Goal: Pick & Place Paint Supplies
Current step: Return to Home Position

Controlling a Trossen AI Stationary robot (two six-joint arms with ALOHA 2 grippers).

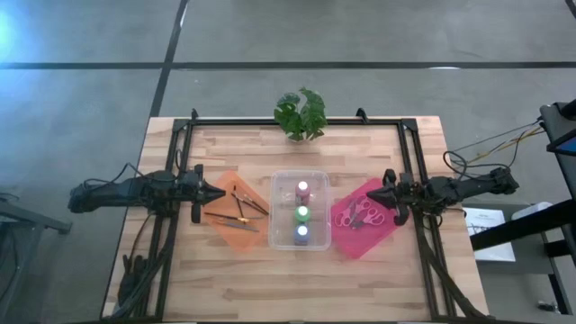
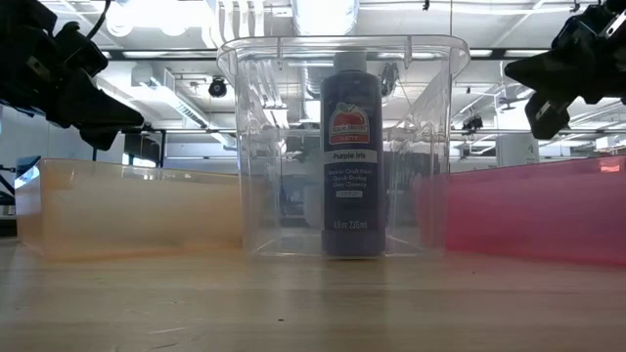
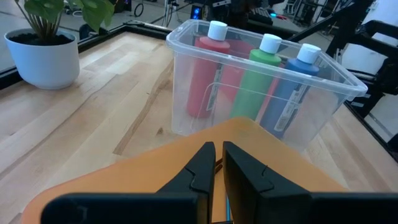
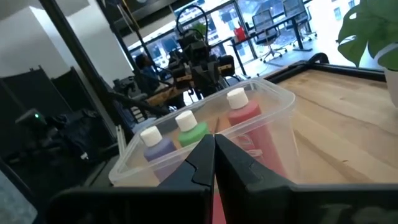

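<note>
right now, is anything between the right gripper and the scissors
Nothing visible does. The scissors lie uncovered in the pink bin, with the right gripper above its rim. The left gripper waits over the orange bin.

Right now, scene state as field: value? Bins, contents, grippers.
clear bin: table centre; pink bottle, green bottle and blue bottle upright inside
orange bin: left of the clear bin; holds brushes
pink bin: right of the clear bin; holds scissors
plant: table edge, in line with the clear bin
left gripper: slightly open, empty, raised at the orange bin's outer side
right gripper: shut, empty, raised over the pink bin
</note>
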